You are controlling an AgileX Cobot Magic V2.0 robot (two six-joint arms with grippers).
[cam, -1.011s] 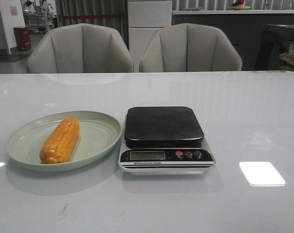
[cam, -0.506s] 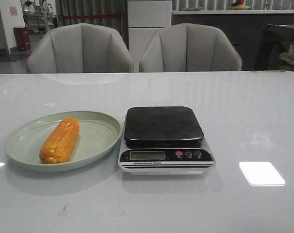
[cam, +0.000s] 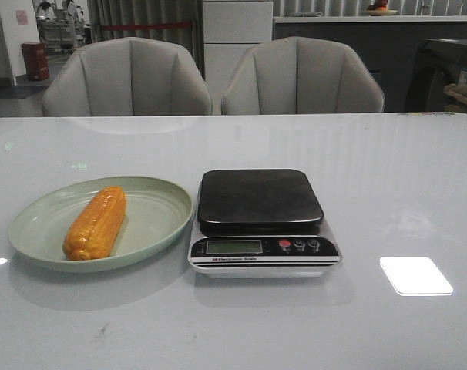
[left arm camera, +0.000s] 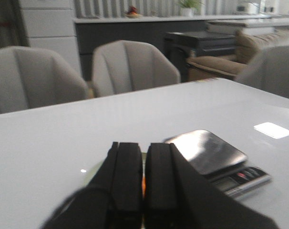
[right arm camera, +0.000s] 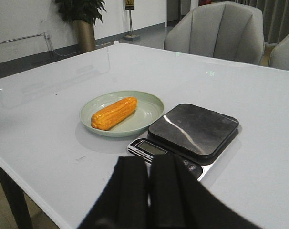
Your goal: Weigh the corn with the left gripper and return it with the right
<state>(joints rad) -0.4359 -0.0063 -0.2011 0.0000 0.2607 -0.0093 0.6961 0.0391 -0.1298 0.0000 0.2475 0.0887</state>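
— Orange-yellow, that's the corn (cam: 95, 223), lying on its side in the pale green plate (cam: 160, 202) on the desk (cam: 395, 177), just beside the scale (cam: 262, 222). No arm shows from the front.

— And the left wrist camera?

— Left end effector (left arm camera: 144, 183): its black fingers are pressed nearly together, only a thin slit between them, gripping nothing. A sliver of orange peeks through that slit. The scale sits off to one side.

— The right one?

— Right end effector (right arm camera: 148, 191) looks the same, fingers closed side by side, empty, hanging above the desk edge near the scale's display. Corn and plate lie well apart from it.
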